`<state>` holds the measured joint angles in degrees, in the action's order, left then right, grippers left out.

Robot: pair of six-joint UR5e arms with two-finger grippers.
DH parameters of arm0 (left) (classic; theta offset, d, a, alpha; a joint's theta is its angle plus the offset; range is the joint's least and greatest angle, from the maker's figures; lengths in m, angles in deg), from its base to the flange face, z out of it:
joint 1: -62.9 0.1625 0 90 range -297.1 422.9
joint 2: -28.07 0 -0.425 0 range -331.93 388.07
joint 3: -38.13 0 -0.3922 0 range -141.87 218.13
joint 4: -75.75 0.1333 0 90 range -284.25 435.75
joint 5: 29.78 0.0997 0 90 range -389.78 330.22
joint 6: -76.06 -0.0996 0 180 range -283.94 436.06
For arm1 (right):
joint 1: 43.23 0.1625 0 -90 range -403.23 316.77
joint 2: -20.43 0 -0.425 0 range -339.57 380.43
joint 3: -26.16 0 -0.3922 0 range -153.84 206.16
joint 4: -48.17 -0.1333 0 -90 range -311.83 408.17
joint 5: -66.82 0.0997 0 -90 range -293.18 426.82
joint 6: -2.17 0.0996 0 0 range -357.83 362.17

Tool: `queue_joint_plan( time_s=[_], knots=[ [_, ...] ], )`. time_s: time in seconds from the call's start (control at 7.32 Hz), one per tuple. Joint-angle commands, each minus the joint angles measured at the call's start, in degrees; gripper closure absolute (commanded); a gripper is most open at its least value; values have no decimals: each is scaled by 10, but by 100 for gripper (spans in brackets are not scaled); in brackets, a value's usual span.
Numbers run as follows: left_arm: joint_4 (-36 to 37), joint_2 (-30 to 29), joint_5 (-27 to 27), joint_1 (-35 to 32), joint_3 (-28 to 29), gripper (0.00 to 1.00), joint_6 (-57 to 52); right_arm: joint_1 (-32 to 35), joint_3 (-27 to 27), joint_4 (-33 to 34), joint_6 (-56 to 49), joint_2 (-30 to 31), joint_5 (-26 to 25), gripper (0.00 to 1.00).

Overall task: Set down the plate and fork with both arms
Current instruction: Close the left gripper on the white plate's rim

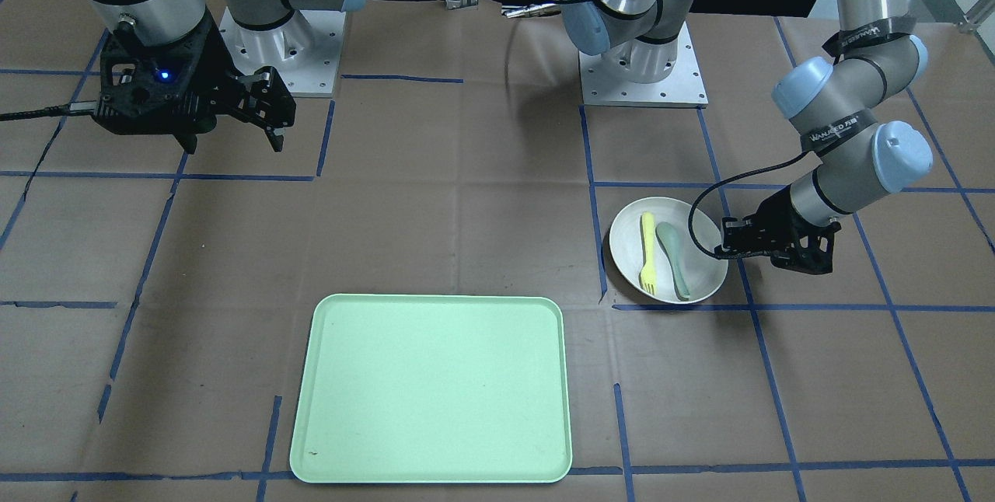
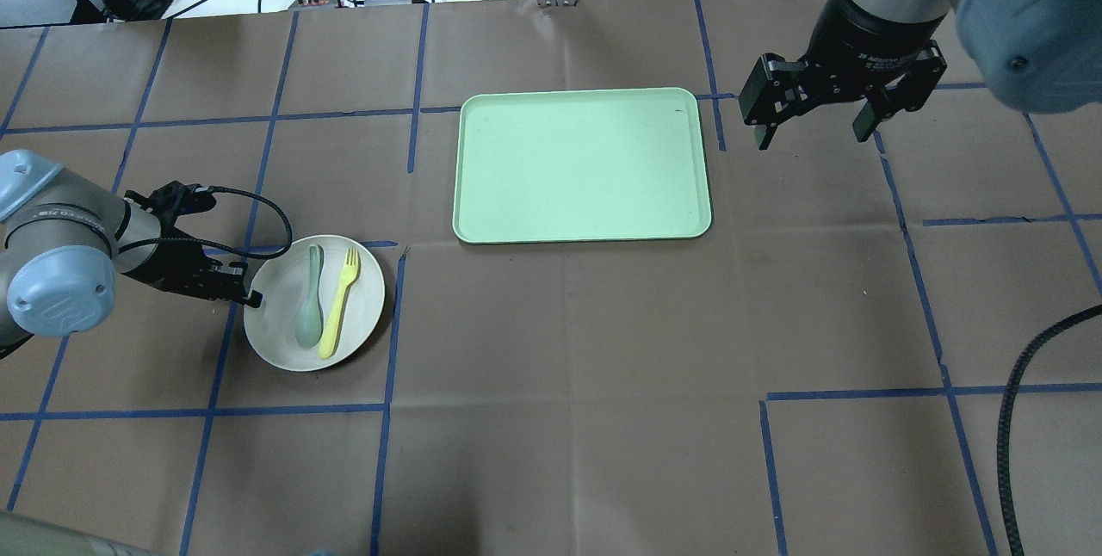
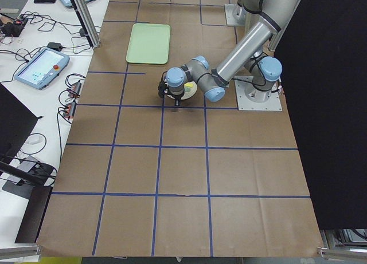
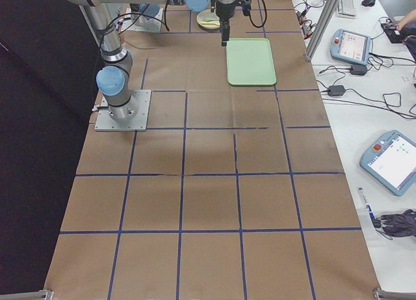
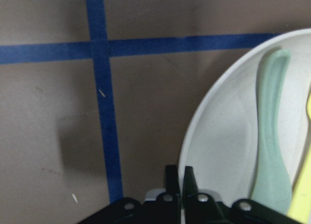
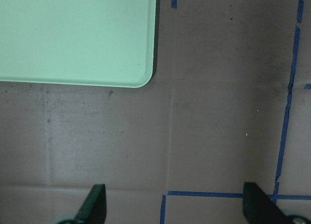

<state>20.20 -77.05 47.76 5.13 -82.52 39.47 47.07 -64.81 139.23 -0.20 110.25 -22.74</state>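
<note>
Left to right, overhead view. Left gripper (image 2: 248, 298): fingers nearly closed, pinching the rim of the plate (image 2: 366, 302), which rests on the table (image 2: 560, 384) well apart from the tray (image 2: 582, 164). The fork (image 2: 340, 305) lies loose in the plate beside a spoon (image 2: 311, 298). Right gripper (image 2: 811, 136): fingers wide, holding nothing, high above the table. The plate is probably light, stiff and smooth; an edge grip suits it, kept level or the fork may slide.

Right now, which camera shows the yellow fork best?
Overhead exterior: the fork lies whole in the plate, tines clear. Front-facing shows it nearly as well; left wrist catches a sliver; side views, a speck at most; right wrist, nothing.
</note>
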Motion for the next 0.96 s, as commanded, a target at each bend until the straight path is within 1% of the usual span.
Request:
queue_joint_plan(
  time_s=[0.0, 0.14, 0.41, 0.55, 0.68, 0.82],
  knots=[
    [-4, 20, -2, -1, 0, 100, 6, 0, -1, -1, 0, 0, 0, 0],
    [-10, 32, -27, -1, -1, 100, 16, 0, 0, 0, 0, 0, 0, 0],
    [-22, 39, -62, -2, -1, 100, 23, 1, -1, 0, 0, 0, 0, 0],
    [-40, 46, -72, -3, 1, 100, 26, 0, -1, 0, 0, 0, 0, 0],
    [-40, 49, -75, -11, 0, 100, 54, 0, -1, 0, 0, 0, 0, 0],
    [-38, 48, -94, -24, 2, 100, 94, 1, 0, 0, 0, 0, 0, 0]
  ],
)
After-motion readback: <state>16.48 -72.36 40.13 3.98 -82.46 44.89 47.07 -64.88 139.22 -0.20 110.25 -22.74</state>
